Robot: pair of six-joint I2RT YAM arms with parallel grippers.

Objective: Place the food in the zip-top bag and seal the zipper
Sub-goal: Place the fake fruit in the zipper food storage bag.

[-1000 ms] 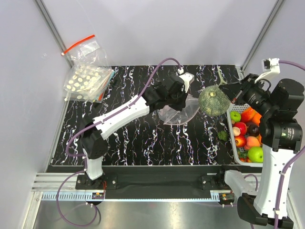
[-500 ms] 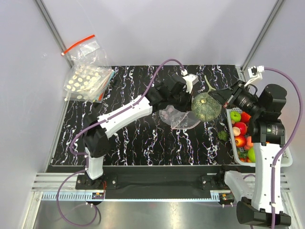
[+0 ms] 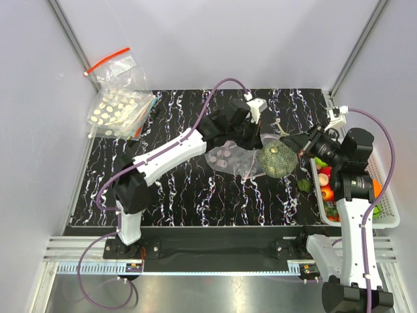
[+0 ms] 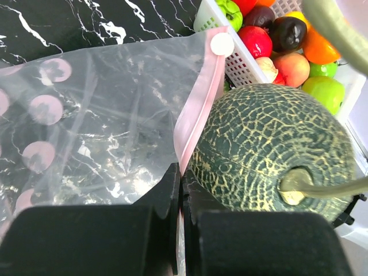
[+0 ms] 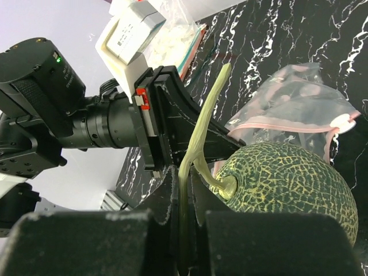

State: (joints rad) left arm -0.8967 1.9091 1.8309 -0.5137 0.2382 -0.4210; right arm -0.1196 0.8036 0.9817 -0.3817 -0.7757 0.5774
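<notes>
Your left gripper (image 4: 181, 190) is pinched tight on the pink zipper (image 4: 198, 109) of the zip-top bag (image 3: 228, 156), which lies left of the fruit basket (image 3: 388, 195) in the top view. Your right gripper (image 5: 185, 190) is clamped on the stem (image 5: 202, 129) of the green melon (image 3: 276, 160). The melon is between the bag mouth and the basket, right up against the zipper

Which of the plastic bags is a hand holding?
The pink-zippered clear bag beside the melon, pinched by the left hand; the red-strip bag and white-dotted stack lie far off, back-left.
</notes>
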